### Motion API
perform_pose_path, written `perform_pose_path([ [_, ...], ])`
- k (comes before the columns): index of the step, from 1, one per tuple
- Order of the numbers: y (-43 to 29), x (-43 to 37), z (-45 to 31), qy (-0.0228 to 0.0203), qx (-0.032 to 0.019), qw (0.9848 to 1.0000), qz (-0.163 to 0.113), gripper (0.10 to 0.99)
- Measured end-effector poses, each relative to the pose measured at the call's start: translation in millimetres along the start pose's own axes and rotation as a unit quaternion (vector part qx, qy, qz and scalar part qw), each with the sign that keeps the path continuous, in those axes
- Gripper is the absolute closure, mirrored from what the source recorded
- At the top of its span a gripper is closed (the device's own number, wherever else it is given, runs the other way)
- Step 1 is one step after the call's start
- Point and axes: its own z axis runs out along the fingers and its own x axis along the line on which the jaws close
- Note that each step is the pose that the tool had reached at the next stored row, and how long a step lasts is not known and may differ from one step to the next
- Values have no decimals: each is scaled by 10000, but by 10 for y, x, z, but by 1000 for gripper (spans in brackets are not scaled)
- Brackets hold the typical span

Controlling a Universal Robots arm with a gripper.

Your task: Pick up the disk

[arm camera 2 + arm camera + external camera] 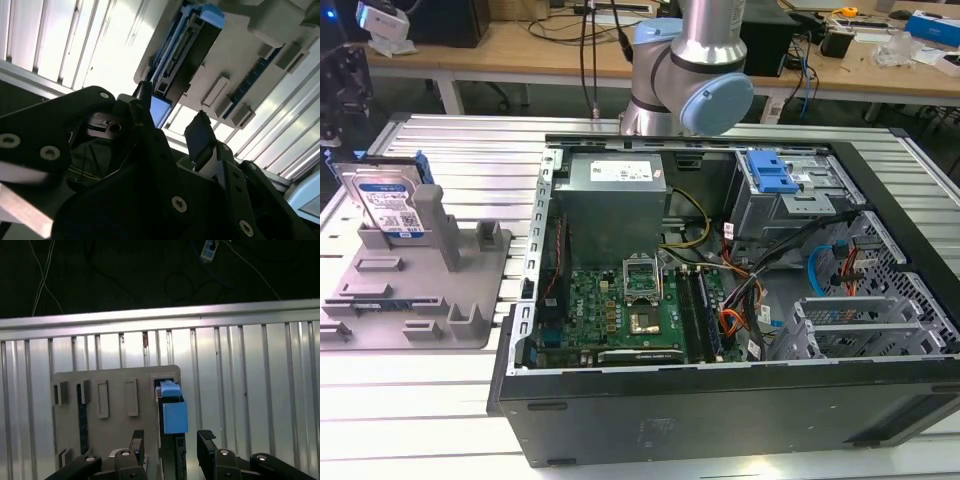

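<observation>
The disk (388,205) is stood on its short edge in a slot of a grey holder (440,290), at about 9 o'clock in the exterior view, with its labelled face turned outward. It is judged to be held upright so that both broad faces are left free for a pinch across its thickness.

In both wrist views the disk is seen edge-on, with its blue rail turned towards the cameras. In the first wrist view the tool (171,440) is spread, one finger lined up to each side of the thin edge. A gap is left on both sides and no contact is seen. How far the fingers are from the disk in height cannot be told. The alignment suits a grasp on the flat faces rather than on the rails.

The holder is carried by a slatted metal table (470,150). An open computer case (720,300) is set at 3 o'clock from the holder, well apart from the disk, so the space around the slot is left free.
</observation>
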Motion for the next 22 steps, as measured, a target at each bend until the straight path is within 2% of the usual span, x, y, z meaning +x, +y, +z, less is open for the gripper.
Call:
perform_pose_path([
  [2, 0, 0, 9, 8, 4, 9997, -241, 545],
  [3, 10, 0, 14, 9, 5, 9996, -271, 545],
  [6, 129, 3, 41, 9, 33, 9996, -274, 545],
  [7, 161, 2, 56, 9, 59, 9996, -280, 545],
  [8, 167, -3, 63, 9, 80, 9995, -290, 545],
  [16, 168, -11, 96, 9, 91, 9995, -306, 545],
  [22, 110, -14, 145, 7, 89, 9998, -177, 545],
])
